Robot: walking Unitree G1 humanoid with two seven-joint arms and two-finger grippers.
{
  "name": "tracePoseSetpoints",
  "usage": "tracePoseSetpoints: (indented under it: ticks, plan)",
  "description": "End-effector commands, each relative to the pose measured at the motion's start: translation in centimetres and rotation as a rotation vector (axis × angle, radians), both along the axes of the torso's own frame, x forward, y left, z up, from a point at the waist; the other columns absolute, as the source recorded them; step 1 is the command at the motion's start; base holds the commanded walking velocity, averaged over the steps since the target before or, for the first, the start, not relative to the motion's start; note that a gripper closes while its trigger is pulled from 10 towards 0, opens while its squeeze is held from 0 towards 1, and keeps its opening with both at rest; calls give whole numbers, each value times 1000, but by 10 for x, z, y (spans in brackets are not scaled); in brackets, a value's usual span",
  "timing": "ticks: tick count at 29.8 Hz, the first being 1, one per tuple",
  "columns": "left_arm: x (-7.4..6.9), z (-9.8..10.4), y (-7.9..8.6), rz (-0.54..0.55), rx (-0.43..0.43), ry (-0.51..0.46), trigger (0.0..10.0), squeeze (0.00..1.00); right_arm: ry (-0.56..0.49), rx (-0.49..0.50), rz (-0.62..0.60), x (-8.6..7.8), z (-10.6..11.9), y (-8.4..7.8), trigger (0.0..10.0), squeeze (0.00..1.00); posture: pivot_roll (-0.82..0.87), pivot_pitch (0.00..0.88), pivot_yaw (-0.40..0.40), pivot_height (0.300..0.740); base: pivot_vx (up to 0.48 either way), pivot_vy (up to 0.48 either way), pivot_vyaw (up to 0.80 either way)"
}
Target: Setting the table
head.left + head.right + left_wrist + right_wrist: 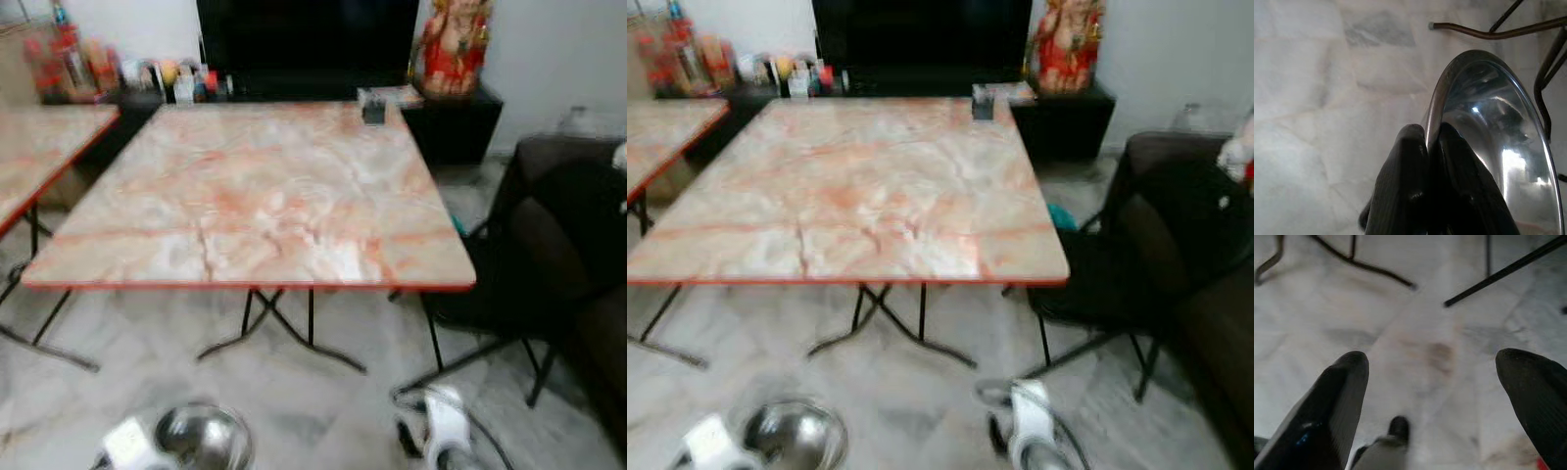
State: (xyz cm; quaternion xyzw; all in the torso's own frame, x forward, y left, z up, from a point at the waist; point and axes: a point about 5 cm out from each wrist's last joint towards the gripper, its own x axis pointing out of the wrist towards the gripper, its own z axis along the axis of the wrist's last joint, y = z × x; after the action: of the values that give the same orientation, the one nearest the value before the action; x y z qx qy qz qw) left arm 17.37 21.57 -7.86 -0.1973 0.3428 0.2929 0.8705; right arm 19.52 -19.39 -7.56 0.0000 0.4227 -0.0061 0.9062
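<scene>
A shiny steel bowl (201, 438) hangs low in front of me over the marble floor, short of the folding table (257, 196) with its pink marbled top. My left gripper (1431, 139) is shut on the bowl's rim (1436, 100), one finger on each side of it. My right gripper (1432, 382) is open over the floor with nothing between its fingers; its arm (443, 428) hangs low at my right.
A black chair (549, 264) stands at the table's right corner. A second marbled table (29, 157) is at the left. Behind are a dark cabinet with a TV, bottles (69, 59) and a red figurine (453, 44). A small dark box (373, 110) sits at the table's far edge.
</scene>
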Motion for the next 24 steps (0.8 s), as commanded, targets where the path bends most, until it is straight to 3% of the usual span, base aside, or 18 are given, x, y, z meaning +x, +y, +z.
tracePoseSetpoints:
  ticks: [1,7,12,16,18,19,21,24]
  plan:
    - [-3,3,17,14,63,-1,10000,0,-24,32,17,9,3,14,10000,0,58,0,-28,732,0,0,0]
    - [-8,4,23,44,85,-7,10000,0,-22,34,24,8,2,15,10000,0,66,0,-34,732,0,0,0]
    - [-7,11,35,110,122,-69,10000,0,-20,32,24,7,2,14,10000,0,67,0,-35,732,0,0,0]
    - [-3,29,61,214,276,-133,10000,0,-20,33,24,7,2,14,10000,0,75,0,-34,732,0,0,0]
    - [-3,45,80,313,400,-182,10000,0,-18,33,26,6,2,14,10000,0,85,0,-37,732,0,0,0]
    - [-3,45,80,313,400,-182,10000,0,-18,33,26,6,2,14,10000,0,85,0,-37,732,0,0,0]
    - [-4,67,102,422,510,-265,10000,0,-14,33,37,6,1,15,10000,0,102,3,-45,732,0,0,0]
    - [-3,88,116,473,608,-344,10000,0,-12,35,46,6,1,17,10000,0,108,5,-47,732,0,0,0]
